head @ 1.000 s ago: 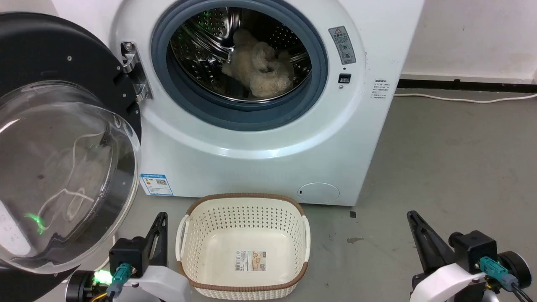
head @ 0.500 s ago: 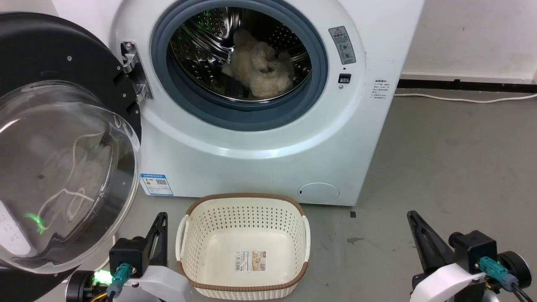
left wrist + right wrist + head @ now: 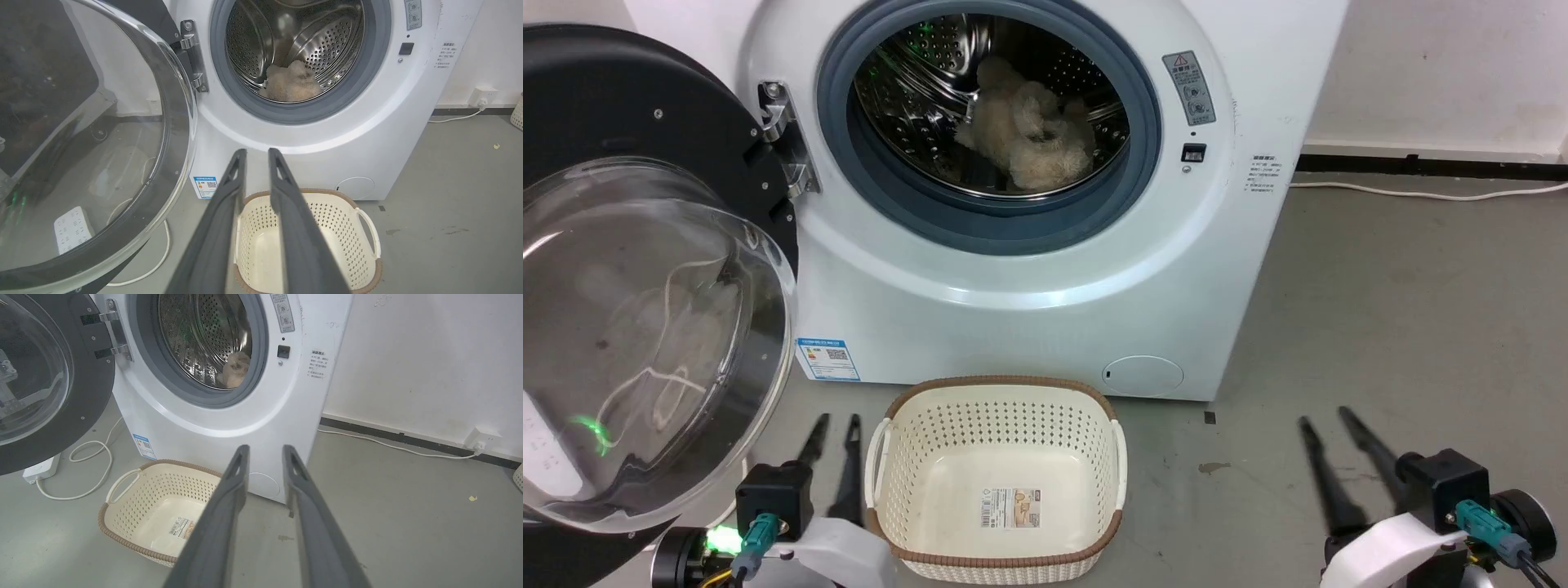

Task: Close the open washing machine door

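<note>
Head view: the washer (image 3: 1045, 310) fills 10 to 1 o'clock, its round mouth uncovered, with a grey gasket around a steel drum (image 3: 915, 73).
Door (image 3: 629, 90): swung wide open at 9 o'clock and hung on the washer's left edge. It is a black ring with a bulging clear window (image 3: 645, 343) and stands well apart from the mouth.
Basket (image 3: 1001, 381): cream, perforated, brown-rimmed, on the floor at 6 o'clock just in front of the washer, with a label on its bottom.
Left gripper (image 3: 836, 418): at 7 o'clock, between door and basket. Its fingers are parted by a narrow gap, hold nothing and point toward 12. The left wrist view shows the same gap, aimed at the washer's front.
Right gripper (image 3: 1325, 416): at 5 o'clock over the floor, well apart from the basket. Its fingers are spread and grip nothing.
Fluffy item (image 3: 1029, 135): beige, lying low in the drum.
Hinge (image 3: 786, 139): metal, at 9 o'clock of the mouth, joining door to washer.
Flap (image 3: 1143, 376): round, low on the front, just behind the basket at its 1 o'clock.
Sticker (image 3: 827, 359): blue, at the front's 7 o'clock corner, beside the window's edge.
</note>
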`<state>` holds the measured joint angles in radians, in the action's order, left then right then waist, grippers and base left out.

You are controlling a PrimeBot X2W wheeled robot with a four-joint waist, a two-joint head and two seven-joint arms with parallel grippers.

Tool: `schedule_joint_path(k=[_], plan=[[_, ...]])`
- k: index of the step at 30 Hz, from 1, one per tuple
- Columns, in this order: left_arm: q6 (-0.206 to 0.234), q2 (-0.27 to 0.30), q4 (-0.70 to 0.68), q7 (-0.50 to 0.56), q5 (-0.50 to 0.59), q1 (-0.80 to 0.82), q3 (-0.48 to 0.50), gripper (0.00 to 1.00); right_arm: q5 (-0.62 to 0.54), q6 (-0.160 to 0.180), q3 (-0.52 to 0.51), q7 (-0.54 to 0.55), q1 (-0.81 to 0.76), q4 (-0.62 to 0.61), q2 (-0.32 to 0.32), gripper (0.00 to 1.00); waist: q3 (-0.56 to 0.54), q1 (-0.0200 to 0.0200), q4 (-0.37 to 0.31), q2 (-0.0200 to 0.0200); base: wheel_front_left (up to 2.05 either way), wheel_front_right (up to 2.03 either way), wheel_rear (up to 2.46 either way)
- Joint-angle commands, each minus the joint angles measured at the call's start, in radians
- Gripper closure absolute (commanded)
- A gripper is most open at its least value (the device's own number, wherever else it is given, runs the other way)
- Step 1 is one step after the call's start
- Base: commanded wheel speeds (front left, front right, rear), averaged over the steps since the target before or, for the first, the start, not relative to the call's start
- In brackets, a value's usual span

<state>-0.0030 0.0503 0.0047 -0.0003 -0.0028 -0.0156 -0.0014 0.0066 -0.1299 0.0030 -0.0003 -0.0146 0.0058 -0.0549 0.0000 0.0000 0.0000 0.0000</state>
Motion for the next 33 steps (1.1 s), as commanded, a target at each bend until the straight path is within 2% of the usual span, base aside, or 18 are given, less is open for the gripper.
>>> schedule_joint_path(k=[1, 20, 33], plan=[[0.000, 0.000, 0.000, 0.000, 0.000, 0.000, 0.000, 0.00, 0.000, 0.000, 0.000, 0.000, 0.000, 0.000, 0.000, 0.00, 0.000, 0.0000, 0.000, 0.0000, 0.00, 0.00, 0.00], [0.002, 0.003, -0.001, -0.040, -0.002, -0.008, -0.009, 0.00, 0.024, 0.000, -0.005, -0.040, -0.011, -0.004, 0.001, 0.00, -0.005, 0.0000, 0.026, 0.0000, 0.00, 0.00, 0.00], [0.002, 0.014, -0.004, -0.071, -0.001, -0.017, -0.015, 0.00, 0.032, 0.000, 0.031, -0.071, -0.015, 0.011, 0.001, 0.00, -0.019, 0.0000, 0.125, 0.0000, 0.00, 0.00, 0.00]])
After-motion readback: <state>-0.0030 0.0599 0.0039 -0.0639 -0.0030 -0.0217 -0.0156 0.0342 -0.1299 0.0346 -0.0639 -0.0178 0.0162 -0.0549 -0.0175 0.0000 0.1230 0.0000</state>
